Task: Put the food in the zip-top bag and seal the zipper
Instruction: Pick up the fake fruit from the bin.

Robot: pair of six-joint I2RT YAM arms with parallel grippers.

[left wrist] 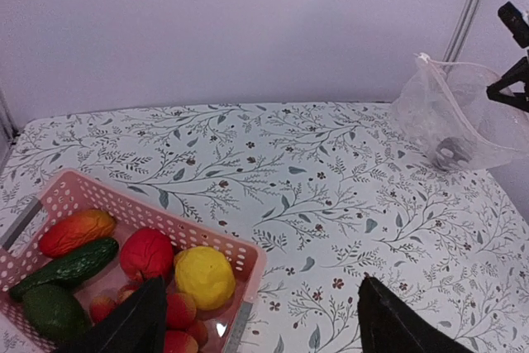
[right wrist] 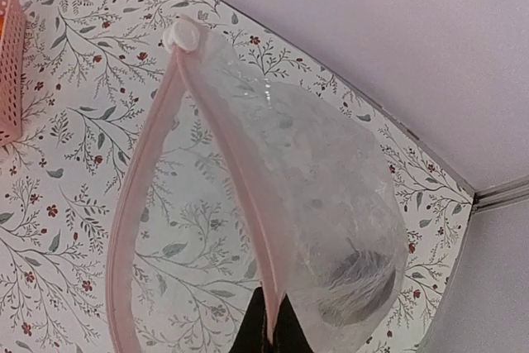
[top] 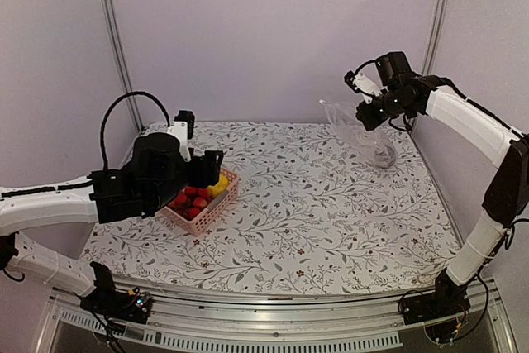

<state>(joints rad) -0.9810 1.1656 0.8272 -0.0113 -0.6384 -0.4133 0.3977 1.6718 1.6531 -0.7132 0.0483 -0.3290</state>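
The food lies in a pink latticed basket (top: 212, 210): a yellow piece (left wrist: 203, 277), a red piece (left wrist: 146, 252), an orange-red piece (left wrist: 76, 231), two green pieces (left wrist: 70, 264) and red-yellow balls (left wrist: 178, 312). My left gripper (left wrist: 260, 328) is open and empty above the basket's right rim (top: 212, 173). My right gripper (right wrist: 269, 326) is shut on the zip-top bag (right wrist: 314, 196) at its pinkish zipper (right wrist: 240, 196). It holds the bag up at the back right (top: 364, 131), mouth gaping. A dark blurred shape (right wrist: 355, 287) lies in the bag's bottom.
The basket's rim (left wrist: 165, 222) is at the table's left. The floral table (top: 331, 212) is walled at the back and both sides, with metal posts (top: 116, 39) in the corners. The right arm (top: 471, 121) reaches along the right wall.
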